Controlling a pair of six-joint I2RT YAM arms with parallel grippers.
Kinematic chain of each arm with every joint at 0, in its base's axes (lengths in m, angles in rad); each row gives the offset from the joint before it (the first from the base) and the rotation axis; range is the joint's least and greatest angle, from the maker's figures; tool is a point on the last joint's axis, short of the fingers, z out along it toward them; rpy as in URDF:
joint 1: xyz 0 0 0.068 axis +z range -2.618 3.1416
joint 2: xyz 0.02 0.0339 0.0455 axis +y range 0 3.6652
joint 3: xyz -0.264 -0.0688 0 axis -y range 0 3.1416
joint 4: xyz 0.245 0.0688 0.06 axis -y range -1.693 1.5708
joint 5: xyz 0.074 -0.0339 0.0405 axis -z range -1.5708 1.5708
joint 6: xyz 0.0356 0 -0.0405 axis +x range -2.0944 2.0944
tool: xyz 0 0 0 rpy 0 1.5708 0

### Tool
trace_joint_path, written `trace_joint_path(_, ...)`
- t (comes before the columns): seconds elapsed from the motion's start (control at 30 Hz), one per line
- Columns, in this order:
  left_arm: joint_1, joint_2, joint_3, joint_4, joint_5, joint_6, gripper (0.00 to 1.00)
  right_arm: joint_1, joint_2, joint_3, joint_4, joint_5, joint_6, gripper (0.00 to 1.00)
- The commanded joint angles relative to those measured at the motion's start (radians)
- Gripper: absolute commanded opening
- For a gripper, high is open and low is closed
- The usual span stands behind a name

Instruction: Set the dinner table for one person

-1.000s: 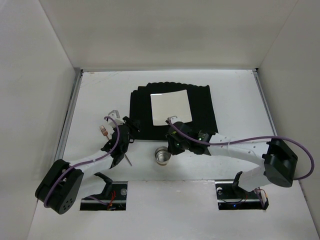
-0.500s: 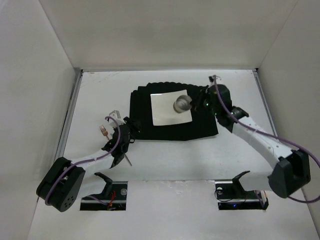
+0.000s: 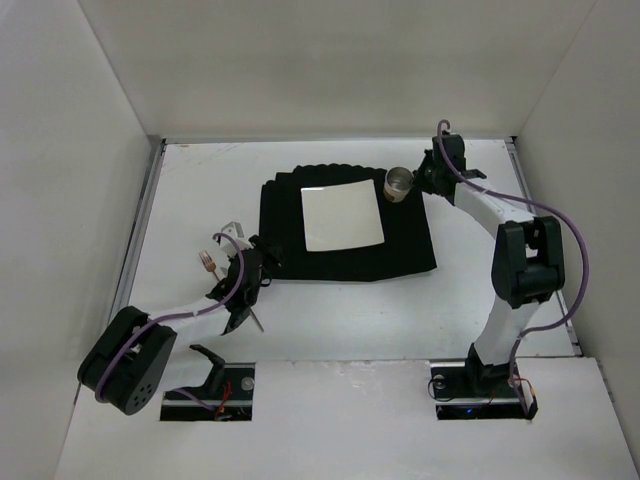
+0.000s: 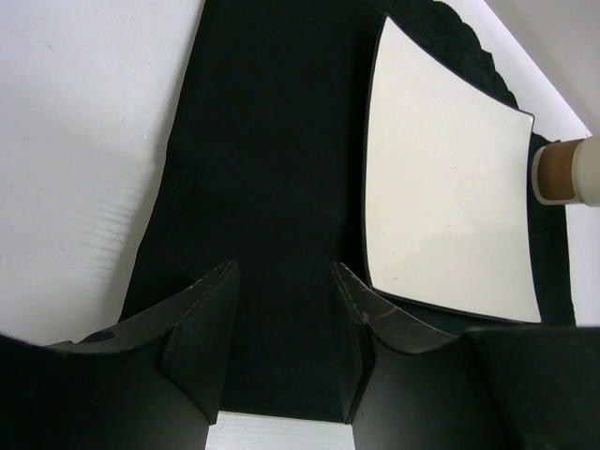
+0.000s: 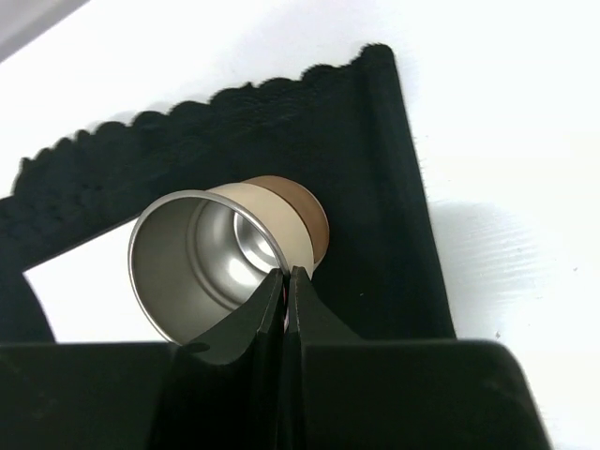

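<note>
The dinner table point(image 3: 330, 320) is the white walled surface. A black pleated mat point(image 3: 345, 262) lies on it with a white square plate point(image 3: 342, 215) on top. My right gripper point(image 3: 415, 183) is shut on the rim of a metal cup point(image 3: 398, 183), cream outside with a brown base point(image 5: 220, 253), at the mat's far right corner beside the plate. In the right wrist view the gripper point(image 5: 289, 274) pinches the cup wall. My left gripper point(image 3: 250, 262) is open and empty at the mat's near left corner point(image 4: 281, 272), with the plate point(image 4: 450, 187) to its right.
A fork with copper-coloured tines point(image 3: 207, 262) and other thin metal utensils point(image 3: 256, 319) lie by the left gripper, left of the mat. White walls point(image 3: 90, 200) enclose the table on three sides. The arm bases point(image 3: 470, 385) sit at the near edge.
My right arm has carried the cup from the table's near middle, over the plate, to the mat's far right corner. The left arm has barely moved.
</note>
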State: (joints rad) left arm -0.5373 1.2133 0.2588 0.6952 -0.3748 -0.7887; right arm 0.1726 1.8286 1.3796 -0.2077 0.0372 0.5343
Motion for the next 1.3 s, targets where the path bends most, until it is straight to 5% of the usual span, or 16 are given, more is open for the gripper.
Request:
trace_joint_path(0.0, 0.001, 0.000, 0.026, 0.055, -0.006, -0.006, 0.41, -0.021, 0.012, 0.082, 0.013, 0.006, -0.002, 0.09)
trace_joint_path(0.53, 0.001, 0.031, 0.046, 0.061, -0.010, 0.000, 0.41, -0.068, 0.132, 0.156, -0.012, 0.006, 0.004, 0.10)
trace_joint_path(0.8, -0.002, 0.040, 0.051, 0.066, -0.013, 0.008, 0.41, -0.072, 0.058, 0.110, 0.045, 0.006, 0.023, 0.41)
trace_joint_path(1.17, -0.014, 0.008, 0.080, -0.022, -0.068, 0.065, 0.38, -0.058, -0.328, -0.328, 0.267, 0.049, 0.085, 0.53)
trace_joint_path(1.27, -0.017, -0.046, 0.089, -0.114, -0.091, 0.068, 0.31, 0.017, -0.446, -0.486, 0.375, 0.062, 0.128, 0.41)
